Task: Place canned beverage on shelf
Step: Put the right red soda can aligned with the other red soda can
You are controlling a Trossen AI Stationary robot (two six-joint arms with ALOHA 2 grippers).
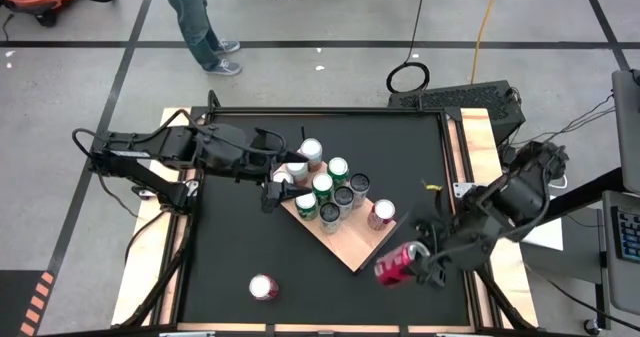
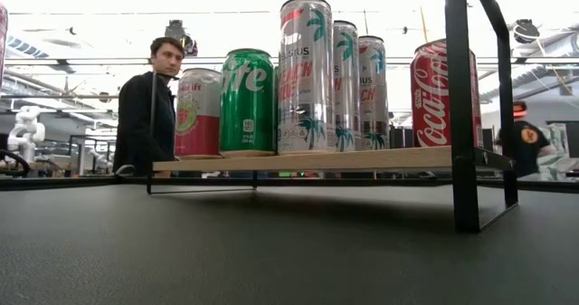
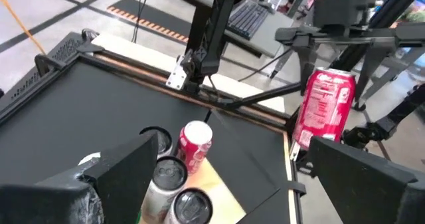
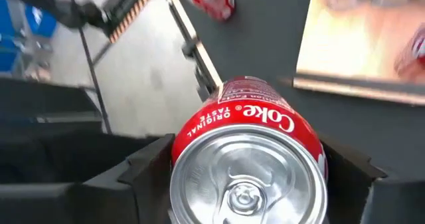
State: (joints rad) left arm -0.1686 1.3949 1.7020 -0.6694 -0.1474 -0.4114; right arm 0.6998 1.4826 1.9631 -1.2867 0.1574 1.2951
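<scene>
The shelf [image 1: 350, 242], a light-tan board, sits turned like a diamond at the table's middle. Several cans [image 1: 322, 185] stand upright on it, seen in a row in the low view [image 2: 306, 74]. My right gripper [image 1: 418, 262] hangs over the table's right edge, shut on a red Coke can [image 1: 396, 266] with a pink-and-white label side [image 3: 325, 104]. My left gripper [image 1: 271, 193] hovers open beside the shelf's left corner, with nothing between its fingers [image 3: 119, 167]. My right gripper pinches the Coke can's round side wall [image 4: 180, 147] between its two fingers, one on each side, close to the lidded end [image 4: 246, 177]. The fingers slant down from the table's right side. The can is tilted and lifted clear of the table.
A loose red-and-white can [image 1: 264, 287] stands near the table's front edge, left of the shelf's near corner. Pale wooden rails [image 1: 150, 247] run along both table sides. A person [image 1: 205, 27] stands beyond the far edge. Black table surface [image 1: 230, 247] lies around the shelf.
</scene>
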